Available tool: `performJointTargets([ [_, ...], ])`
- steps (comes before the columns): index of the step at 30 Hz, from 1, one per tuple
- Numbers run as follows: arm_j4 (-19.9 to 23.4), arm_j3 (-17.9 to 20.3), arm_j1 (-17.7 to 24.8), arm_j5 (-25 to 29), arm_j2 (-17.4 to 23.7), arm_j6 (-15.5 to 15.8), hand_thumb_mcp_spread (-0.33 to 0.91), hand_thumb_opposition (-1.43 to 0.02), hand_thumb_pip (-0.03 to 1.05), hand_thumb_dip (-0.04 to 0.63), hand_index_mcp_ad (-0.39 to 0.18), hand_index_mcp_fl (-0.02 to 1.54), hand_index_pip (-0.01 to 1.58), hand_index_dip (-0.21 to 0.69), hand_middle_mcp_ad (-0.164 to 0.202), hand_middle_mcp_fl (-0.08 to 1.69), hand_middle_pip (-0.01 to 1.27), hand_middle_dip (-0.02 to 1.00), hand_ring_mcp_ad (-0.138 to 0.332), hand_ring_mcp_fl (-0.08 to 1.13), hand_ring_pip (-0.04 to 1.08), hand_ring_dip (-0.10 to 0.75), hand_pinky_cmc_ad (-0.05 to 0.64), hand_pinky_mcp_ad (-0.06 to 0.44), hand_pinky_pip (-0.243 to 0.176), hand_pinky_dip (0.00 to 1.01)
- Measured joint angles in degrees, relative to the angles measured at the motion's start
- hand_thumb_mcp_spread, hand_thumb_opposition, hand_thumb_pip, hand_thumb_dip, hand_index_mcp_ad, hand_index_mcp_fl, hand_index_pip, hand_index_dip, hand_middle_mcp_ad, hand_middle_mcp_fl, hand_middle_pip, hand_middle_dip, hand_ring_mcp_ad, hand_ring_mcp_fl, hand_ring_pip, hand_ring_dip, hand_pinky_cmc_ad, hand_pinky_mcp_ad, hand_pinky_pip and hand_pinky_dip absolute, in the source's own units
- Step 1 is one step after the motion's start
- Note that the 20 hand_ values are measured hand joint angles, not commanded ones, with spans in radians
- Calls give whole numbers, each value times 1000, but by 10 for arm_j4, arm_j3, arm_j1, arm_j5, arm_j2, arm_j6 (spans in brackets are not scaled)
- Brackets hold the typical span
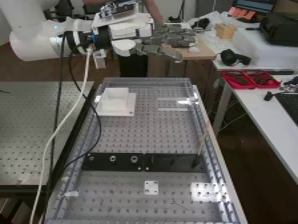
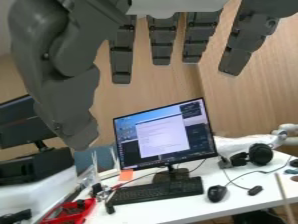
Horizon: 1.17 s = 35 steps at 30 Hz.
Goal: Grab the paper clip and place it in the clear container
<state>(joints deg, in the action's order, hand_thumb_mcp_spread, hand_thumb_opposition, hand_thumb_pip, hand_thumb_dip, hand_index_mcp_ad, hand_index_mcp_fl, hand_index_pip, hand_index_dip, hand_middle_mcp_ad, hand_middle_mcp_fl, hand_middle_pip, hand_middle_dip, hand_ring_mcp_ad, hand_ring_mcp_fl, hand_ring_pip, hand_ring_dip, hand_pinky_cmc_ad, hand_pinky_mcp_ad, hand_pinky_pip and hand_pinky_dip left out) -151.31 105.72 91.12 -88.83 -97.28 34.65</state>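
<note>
"Where's the clip?"

"Low in the high view, right of centre, a thin thing [image 1: 178, 204] lies on the bench [image 1: 120, 136]. It's too small to tell whether that's the clip."

"What's nearest?"

"A small white plate [image 1: 151, 187] with holes, up and to the left of it. Above that, a black bar [image 1: 156, 162] runs across the bench, with round fittings [image 1: 134, 159] on its left half."

"And the stick [image 1: 202, 142]?"

"Upright at a tilt, by the bar's right end."

"Farther up?"

"A white box [image 1: 114, 96] on a flat white base [image 1: 128, 112], upper left of centre."

"What about the hand [image 1: 163, 46]?"

"Top centre, beyond the bench's far end and well apart from the box. It's open, fingers out straight, nothing in its grasp."

"Anything past it?"

"Red trays [image 1: 247, 85] on the white table [image 1: 256, 110], upper right. The wrist view has the monitor [image 2: 163, 132] behind the keyboard [image 2: 156, 192], with the mouse [image 2: 216, 193] beside the keyboard and headphones [image 2: 260, 154] near the mouse."
</note>
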Motion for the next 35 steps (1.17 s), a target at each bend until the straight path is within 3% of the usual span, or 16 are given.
performJointTargets([
  [14,-39,-9,-7,6,16,31,316,-853,595,284,-147,239,150,93,66,5,120,155,115,7,94,75,367,279,-93,419],
  [35,-59,-10,-8,11,24,37,316,-838,586,286,-134,262,119,93,70,5,124,155,115,5,91,75,367,290,-89,422],
])
